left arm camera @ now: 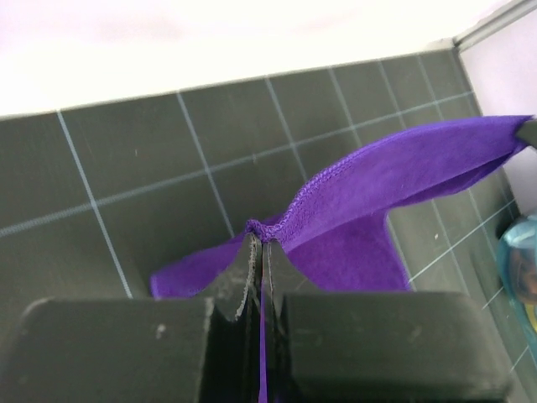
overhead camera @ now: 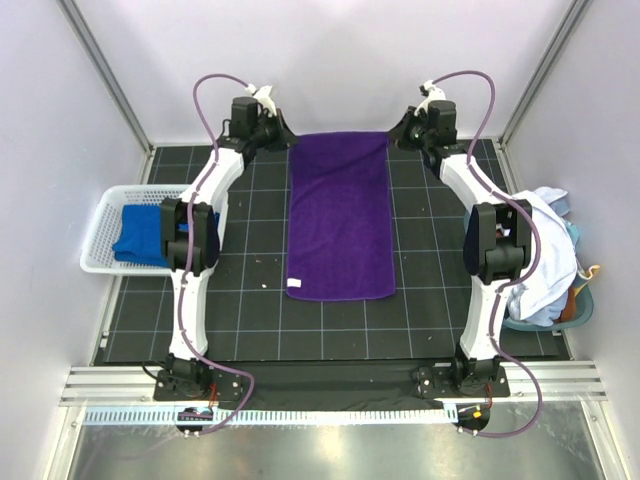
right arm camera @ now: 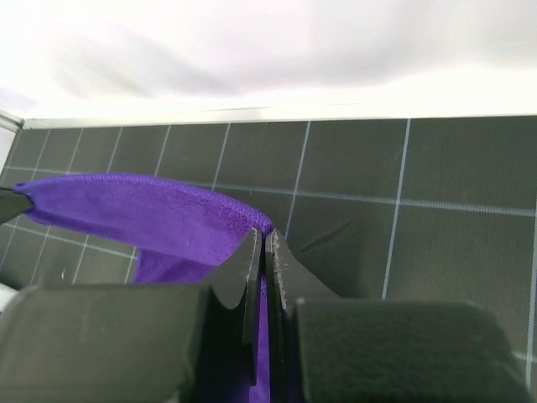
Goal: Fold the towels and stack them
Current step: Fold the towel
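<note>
A deep purple towel [overhead camera: 338,215] lies spread lengthwise down the middle of the black gridded mat. My left gripper [overhead camera: 283,140] is shut on its far left corner, and my right gripper [overhead camera: 397,137] is shut on its far right corner. In the left wrist view the purple towel [left arm camera: 394,180] rises from the pinched gripper [left arm camera: 262,238] and stretches away to the right. In the right wrist view the purple towel [right arm camera: 143,214] runs left from the pinched gripper [right arm camera: 263,238]. A royal blue towel [overhead camera: 140,235] lies bunched in the white basket [overhead camera: 100,262]. A white towel [overhead camera: 545,265] lies crumpled at the right.
The white perforated basket stands at the mat's left edge. A teal and orange container [overhead camera: 578,300] sits under the white towel at the right edge. White walls enclose the back and sides. A metal rail [overhead camera: 330,385] runs along the near edge by the arm bases.
</note>
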